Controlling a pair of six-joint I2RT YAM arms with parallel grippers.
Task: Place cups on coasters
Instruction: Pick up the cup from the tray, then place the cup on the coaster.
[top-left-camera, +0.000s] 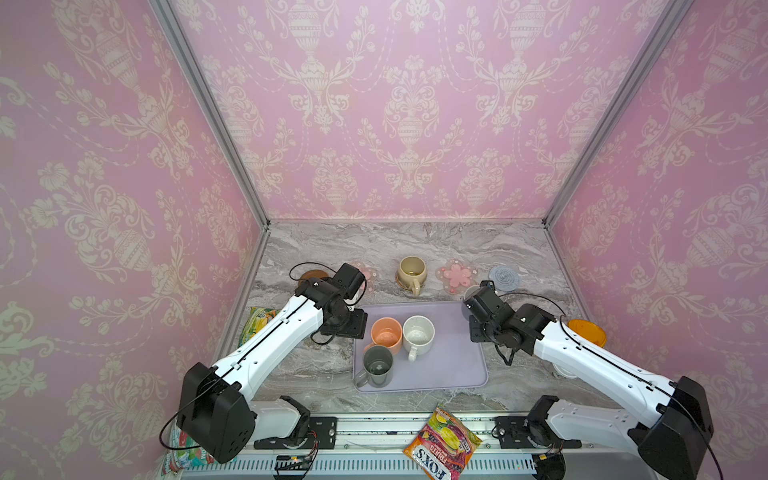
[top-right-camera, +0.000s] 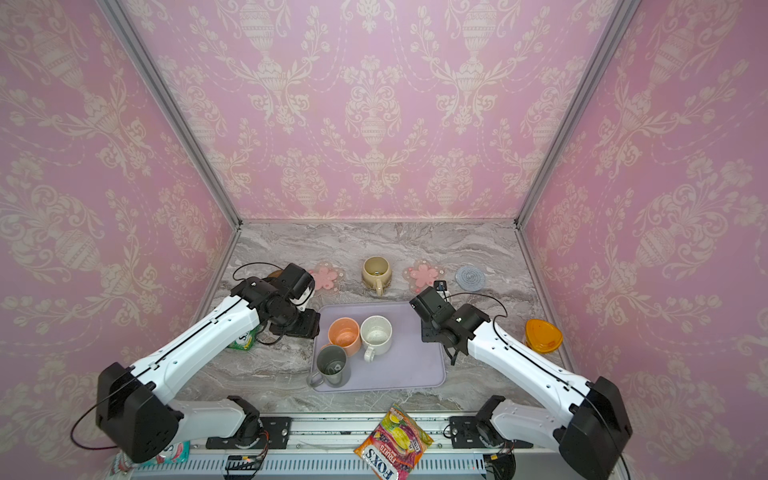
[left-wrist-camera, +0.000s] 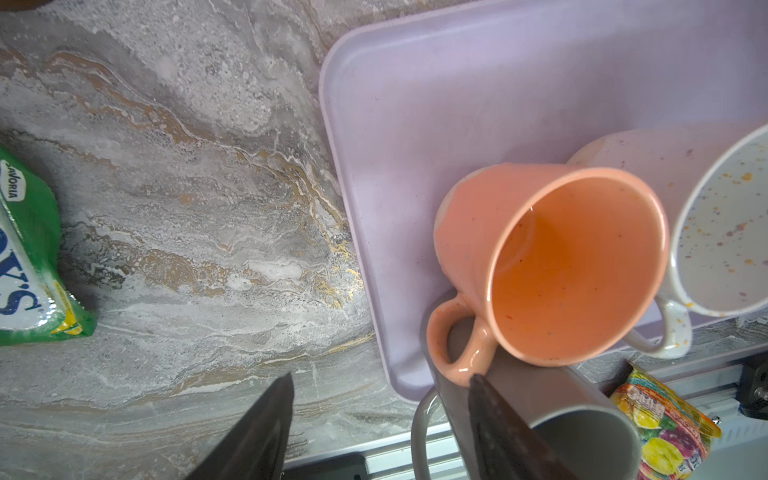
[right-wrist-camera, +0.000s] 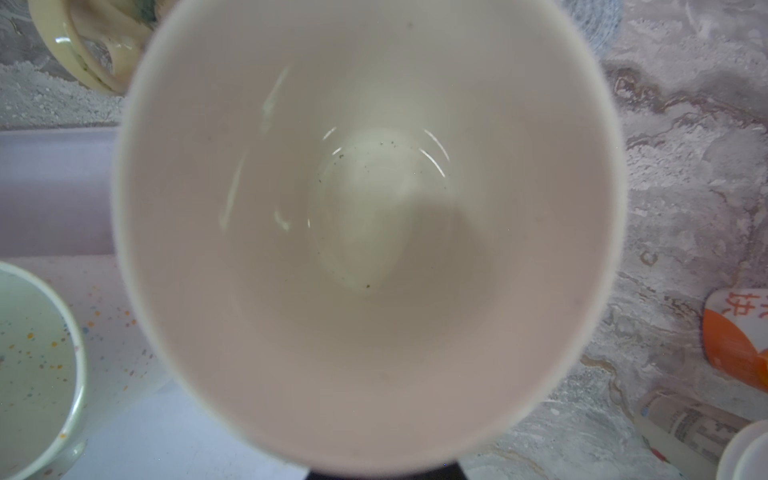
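Observation:
My right gripper (top-left-camera: 481, 300) is shut on the lavender cup (right-wrist-camera: 374, 208), whose white inside fills the right wrist view and hides the fingers. In a top view only a bit of that cup's rim (top-left-camera: 471, 291) shows, by the tray's far right corner. My left gripper (left-wrist-camera: 381, 376) is open over the tray's left edge, one finger (left-wrist-camera: 498, 419) beside the peach cup's handle. The peach cup (top-left-camera: 386, 332), speckled white cup (top-left-camera: 417, 332) and grey-green cup (top-left-camera: 378, 365) stand on the lavender tray (top-left-camera: 449, 365). The beige cup (top-left-camera: 411, 272) sits on the rattan coaster (top-left-camera: 400, 285). The brown (top-left-camera: 311, 275), two pink-flower (top-left-camera: 457, 275) (top-right-camera: 326, 277) and blue knitted (top-left-camera: 504, 277) coasters are bare.
An orange-lidded container (top-left-camera: 586, 330) stands at the right wall. A green sweets bag (top-left-camera: 259, 320) lies under my left arm. A red FOXS bag (top-left-camera: 442, 444) lies on the front rail, and another bag (top-left-camera: 178, 453) at the front left.

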